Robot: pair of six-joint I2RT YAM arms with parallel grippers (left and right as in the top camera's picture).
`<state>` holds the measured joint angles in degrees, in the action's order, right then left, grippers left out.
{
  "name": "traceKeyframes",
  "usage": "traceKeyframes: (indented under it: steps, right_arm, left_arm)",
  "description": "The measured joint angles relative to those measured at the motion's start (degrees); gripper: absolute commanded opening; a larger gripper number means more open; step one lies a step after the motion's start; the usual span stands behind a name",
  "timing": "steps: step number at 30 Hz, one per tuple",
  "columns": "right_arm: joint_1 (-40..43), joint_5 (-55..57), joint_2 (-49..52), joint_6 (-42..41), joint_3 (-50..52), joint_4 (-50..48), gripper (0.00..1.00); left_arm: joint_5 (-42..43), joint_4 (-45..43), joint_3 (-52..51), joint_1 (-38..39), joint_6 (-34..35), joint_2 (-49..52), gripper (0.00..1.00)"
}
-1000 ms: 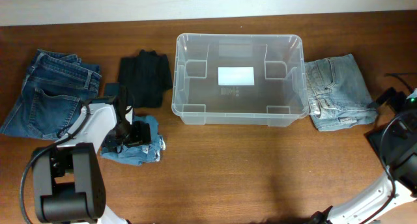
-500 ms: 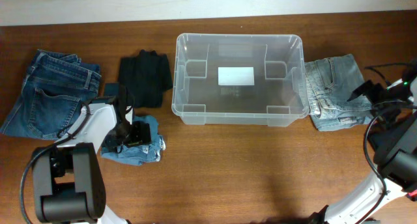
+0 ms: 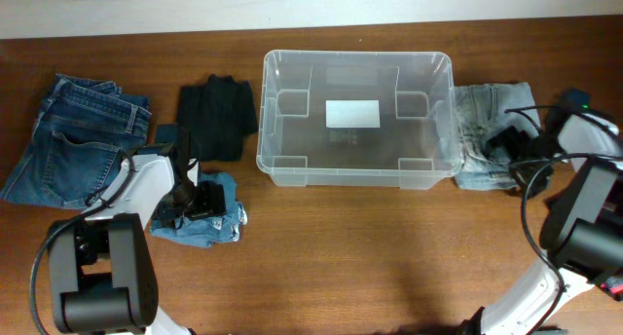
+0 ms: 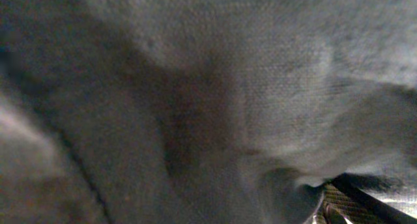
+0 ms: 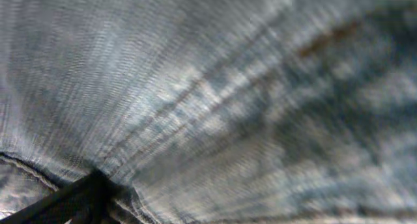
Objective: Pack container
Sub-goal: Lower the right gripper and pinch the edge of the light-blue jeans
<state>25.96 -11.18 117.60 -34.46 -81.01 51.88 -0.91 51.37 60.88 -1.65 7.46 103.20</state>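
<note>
The clear container (image 3: 355,169) stands at the table's middle back with nothing in it but the white label (image 3: 351,113) on its base. My left gripper (image 3: 200,201) is down in a crumpled light-blue denim garment (image 3: 216,224) left of the container. Grey cloth (image 4: 260,81) fills the left wrist view and hides all but a fingertip. My right gripper (image 3: 506,143) lies on the folded pale jeans (image 3: 477,116) right of the container. Blurred denim (image 5: 215,87) fills the right wrist view and hides all but part of a jaw.
Folded dark blue jeans (image 3: 73,135) lie at the far left. A folded black garment (image 3: 216,116) lies between them and the container. Bare wooden table (image 3: 389,257) runs along the front.
My right arm has swung in from the table's right edge onto the pale jeans, which have bunched toward the container. My left arm and its denim have not moved.
</note>
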Motion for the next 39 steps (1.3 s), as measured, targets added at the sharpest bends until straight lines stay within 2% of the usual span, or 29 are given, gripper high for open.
traceKeyframes:
  steps: [5,9,23,31,35,39]
  right_arm:
    - [-2.1,0.2,-0.4,-4.2,0.6,-0.7,0.99]
    - [-1.9,0.6,-0.5,-3.6,0.7,-0.8,0.99]
    - [6.6,-1.6,-0.7,13.7,0.7,-8.2,0.98]
    - [7.1,-1.8,-0.5,20.7,0.8,-14.1,0.98]
    - [7.1,-2.2,0.3,25.0,-2.9,-11.5,0.98]
    - [7.1,-2.4,0.9,27.9,-12.0,-4.7,0.98]
  left_arm:
    - [0.0,0.0,0.0,0.0,0.0,0.0,1.0]
    - [0.0,0.0,0.0,0.0,0.0,0.0,0.99]
    - [0.0,0.0,0.0,0.0,0.0,0.0,0.99]
    - [0.0,0.0,0.0,0.0,0.0,0.0,1.0]
    - [0.0,0.0,0.0,0.0,0.0,0.0,0.99]
    - [0.0,0.0,0.0,0.0,0.0,0.0,0.99]
